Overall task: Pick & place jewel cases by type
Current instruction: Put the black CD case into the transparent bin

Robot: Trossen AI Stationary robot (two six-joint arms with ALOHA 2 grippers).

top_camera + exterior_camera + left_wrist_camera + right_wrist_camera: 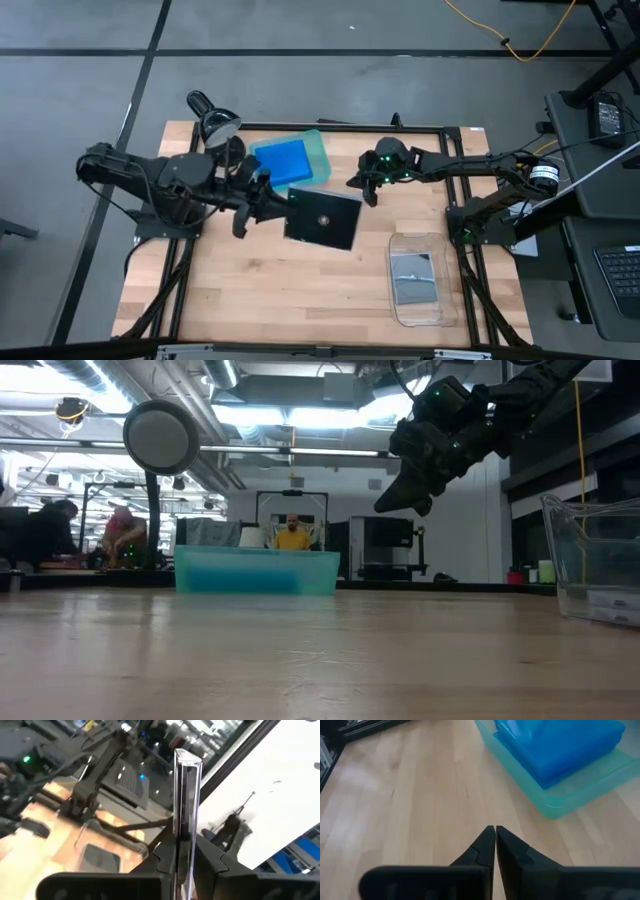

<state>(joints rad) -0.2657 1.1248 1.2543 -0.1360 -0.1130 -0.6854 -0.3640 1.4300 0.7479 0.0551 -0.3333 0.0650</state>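
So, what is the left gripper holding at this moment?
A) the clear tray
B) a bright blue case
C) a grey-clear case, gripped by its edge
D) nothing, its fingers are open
C. In the left wrist view the left gripper is closed on the thin edge of a grey-clear jewel case; the high view shows this case lifted above the table, beside the green tray.

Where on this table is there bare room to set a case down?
Free: the wood along the near edge, left of the clear tray, and below the held square case. Crowded: the far middle, with the green tray, left gripper and right gripper.
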